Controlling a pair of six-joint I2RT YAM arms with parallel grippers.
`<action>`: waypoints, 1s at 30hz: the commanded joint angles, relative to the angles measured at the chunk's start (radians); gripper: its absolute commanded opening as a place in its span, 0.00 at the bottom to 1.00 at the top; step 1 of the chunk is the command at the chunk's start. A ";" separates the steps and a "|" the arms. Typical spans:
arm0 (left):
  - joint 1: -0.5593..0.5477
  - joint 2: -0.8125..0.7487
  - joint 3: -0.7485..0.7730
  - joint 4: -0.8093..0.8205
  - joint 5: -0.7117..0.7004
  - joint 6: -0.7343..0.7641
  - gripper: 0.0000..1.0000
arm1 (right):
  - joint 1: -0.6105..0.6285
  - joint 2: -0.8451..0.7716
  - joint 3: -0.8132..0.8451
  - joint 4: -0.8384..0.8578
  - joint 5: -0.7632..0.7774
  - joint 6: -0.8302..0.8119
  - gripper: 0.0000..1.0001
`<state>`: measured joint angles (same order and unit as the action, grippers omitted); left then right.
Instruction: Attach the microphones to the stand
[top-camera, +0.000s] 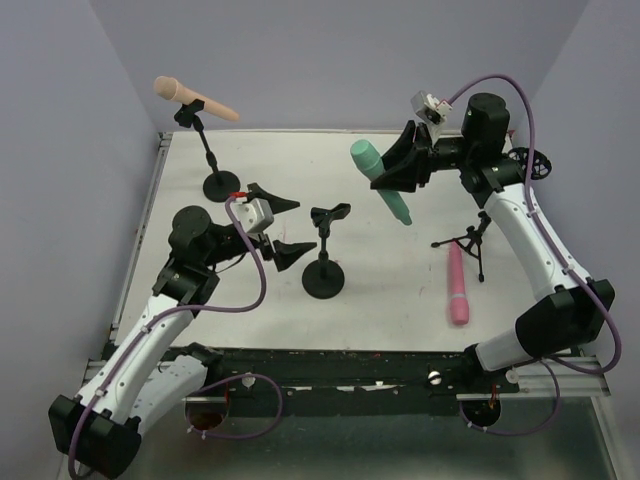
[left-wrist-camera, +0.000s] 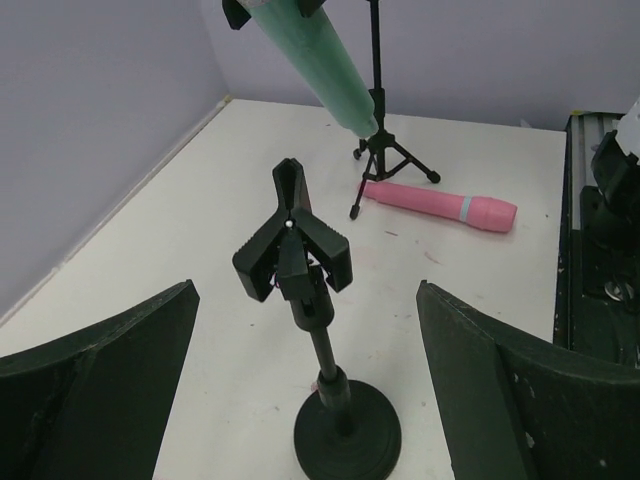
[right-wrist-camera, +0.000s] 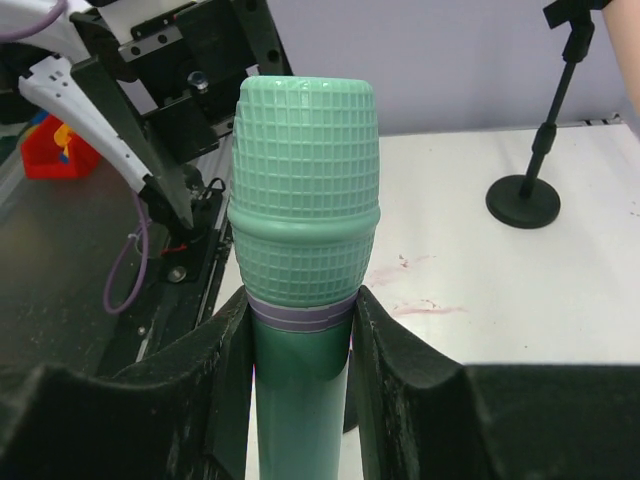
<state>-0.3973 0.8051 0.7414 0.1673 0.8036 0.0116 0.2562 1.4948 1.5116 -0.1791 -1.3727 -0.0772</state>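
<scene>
Mint-teal microphone with gridded head, pink microphone, peach microphone, black stand

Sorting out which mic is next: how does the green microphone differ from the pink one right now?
Colour: the green microphone is mint, the pink microphone pink. State: the green microphone is clamped in the right gripper, tilted above the table; the pink microphone lies flat on it, unheld, beside the tripod stand. Both share a tapered handheld shape.
</scene>
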 joint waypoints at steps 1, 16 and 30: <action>-0.052 0.069 0.079 -0.031 -0.082 0.145 0.98 | 0.002 -0.041 -0.042 0.095 -0.077 0.056 0.13; -0.104 0.195 0.093 0.063 -0.040 0.096 0.98 | 0.006 -0.013 -0.088 0.312 -0.095 0.221 0.14; -0.114 0.209 0.053 0.095 -0.159 0.042 0.98 | 0.043 0.090 -0.025 0.403 -0.103 0.270 0.14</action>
<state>-0.4999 1.0100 0.8150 0.2321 0.6758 0.0662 0.2840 1.5555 1.4277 0.1574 -1.4410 0.1555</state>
